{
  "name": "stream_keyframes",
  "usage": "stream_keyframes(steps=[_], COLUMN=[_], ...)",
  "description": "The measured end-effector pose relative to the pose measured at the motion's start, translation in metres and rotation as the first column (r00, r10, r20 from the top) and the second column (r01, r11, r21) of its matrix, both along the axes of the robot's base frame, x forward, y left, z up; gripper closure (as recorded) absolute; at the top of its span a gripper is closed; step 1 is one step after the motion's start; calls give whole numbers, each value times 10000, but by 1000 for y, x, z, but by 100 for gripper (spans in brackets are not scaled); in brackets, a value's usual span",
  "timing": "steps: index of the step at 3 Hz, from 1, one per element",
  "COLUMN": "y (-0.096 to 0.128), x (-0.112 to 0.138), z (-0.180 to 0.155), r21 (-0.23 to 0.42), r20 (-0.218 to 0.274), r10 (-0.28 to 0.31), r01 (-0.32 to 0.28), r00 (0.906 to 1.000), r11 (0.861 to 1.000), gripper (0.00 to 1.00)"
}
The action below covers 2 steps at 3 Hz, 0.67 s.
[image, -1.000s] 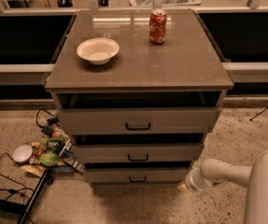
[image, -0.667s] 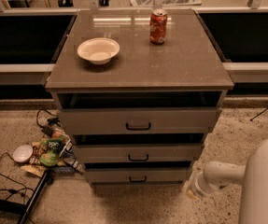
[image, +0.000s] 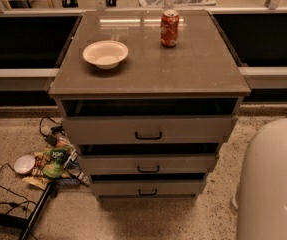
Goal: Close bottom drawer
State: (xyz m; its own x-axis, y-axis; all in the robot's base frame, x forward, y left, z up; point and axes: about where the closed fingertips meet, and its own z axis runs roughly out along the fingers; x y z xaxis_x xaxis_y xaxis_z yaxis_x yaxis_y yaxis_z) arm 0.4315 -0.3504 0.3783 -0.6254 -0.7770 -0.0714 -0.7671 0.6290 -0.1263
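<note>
Three drawers sit in the grey-beige cabinet (image: 58, 91), each with a dark gap above its front panel. The bottom drawer (image: 178, 187) is lowest in the stack, just above the speckled floor (image: 148, 219). It has the shallowest front and a small dark handle at centre. Above it are the middle drawer (image: 183, 163) and the top drawer (image: 193, 129). On the cabinet's top surface (image: 193, 69) a white bowl (image: 105, 54) stands left and a red soda can (image: 169, 28) upright further back, well apart. A white rounded robot casing (image: 273, 179) fills the lower right, clear of the cabinet. The gripper is out of frame, so the state of its jaws cannot be told. Litter (image: 53, 161) lies left of the cabinet.
</note>
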Motion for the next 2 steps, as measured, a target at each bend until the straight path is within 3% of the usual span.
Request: stream_keyframes(steps=[1,2], y=[-47,-87], x=[-32,-104], z=[66,111], r21=[-487,-45], r20=[1222,2533], r10=[-1251,-2663], r01=[1318,2764], r00=[9846,9300], r11=[9901,9610], gripper=[100,100])
